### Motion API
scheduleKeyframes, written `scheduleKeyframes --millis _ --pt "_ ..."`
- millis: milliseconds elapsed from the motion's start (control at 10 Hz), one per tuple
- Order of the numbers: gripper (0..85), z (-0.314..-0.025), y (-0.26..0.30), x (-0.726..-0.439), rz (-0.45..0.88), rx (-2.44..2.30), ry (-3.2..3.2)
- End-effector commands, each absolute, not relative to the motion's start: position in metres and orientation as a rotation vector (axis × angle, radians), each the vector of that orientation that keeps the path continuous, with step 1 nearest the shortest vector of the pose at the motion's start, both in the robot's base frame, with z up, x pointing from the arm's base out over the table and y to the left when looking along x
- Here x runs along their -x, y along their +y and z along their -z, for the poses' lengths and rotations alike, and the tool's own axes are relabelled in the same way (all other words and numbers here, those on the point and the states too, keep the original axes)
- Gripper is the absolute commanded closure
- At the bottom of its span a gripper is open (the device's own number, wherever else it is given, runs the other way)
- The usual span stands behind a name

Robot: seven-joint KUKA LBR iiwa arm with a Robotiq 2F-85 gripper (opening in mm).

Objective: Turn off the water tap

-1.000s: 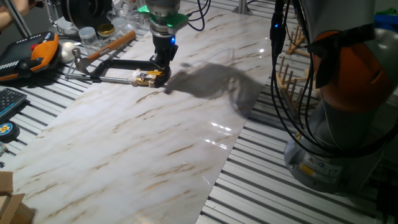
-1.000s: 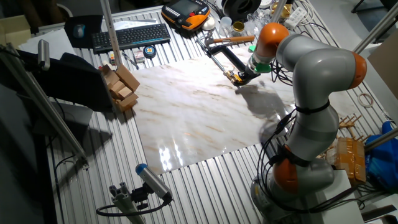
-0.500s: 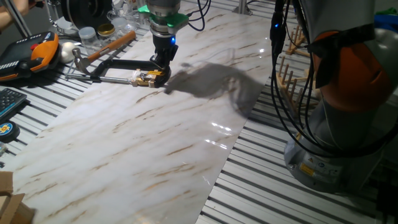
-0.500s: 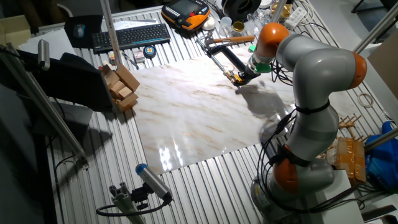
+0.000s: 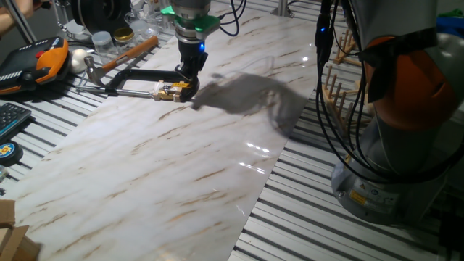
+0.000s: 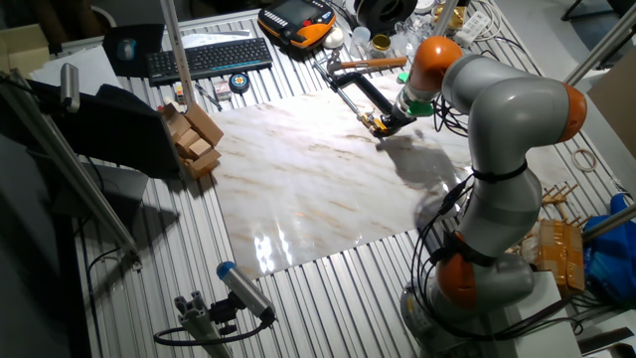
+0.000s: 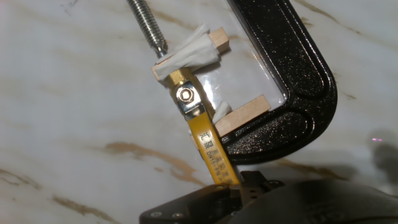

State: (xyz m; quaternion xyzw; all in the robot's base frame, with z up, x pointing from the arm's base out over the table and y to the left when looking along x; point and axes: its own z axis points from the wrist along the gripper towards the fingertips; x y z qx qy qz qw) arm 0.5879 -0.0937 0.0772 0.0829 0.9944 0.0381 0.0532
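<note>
Marble-patterned sheet fills the middle of one fixed view, laid over a ribbed metal table. At the upper left of that frame lies a wooden-handled hammer, and just below it the black metal C-shaped clamp, flat on the sheet's far edge. Right of the clamp's bow the arm's black two-finger gripper points straight down, its tip at the clamp's jaw, where something small and brass-yellow shows.

In the other fixed view a stack of small wooden blocks sits at centre left, a black keyboard at the upper left, and the clamp at upper centre, with the gripper at its near end and the grey and orange arm curving away on the right.

The hand view brings it close. A threaded steel screw enters from the top and meets a wooden pad. Between that pad and a second wooden pad sits a small brass water tap, wrapped in white tape, held in the clamp's black bow. Its flat yellow lever handle slants down to the lower centre, where its end reaches the black fingers. The fingers seem to meet the lever's end, but whether they pinch it I cannot tell.
</note>
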Motion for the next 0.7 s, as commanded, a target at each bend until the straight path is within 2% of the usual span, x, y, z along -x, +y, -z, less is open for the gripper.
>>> scheduleKeyframes --millis 0,600 --pt "85.0 -0.0770 -0.0931 -0.5877 -0.116 -0.253 3.023" --pt "85.0 -0.0783 -0.0894 -0.5854 -0.119 -0.260 3.022"
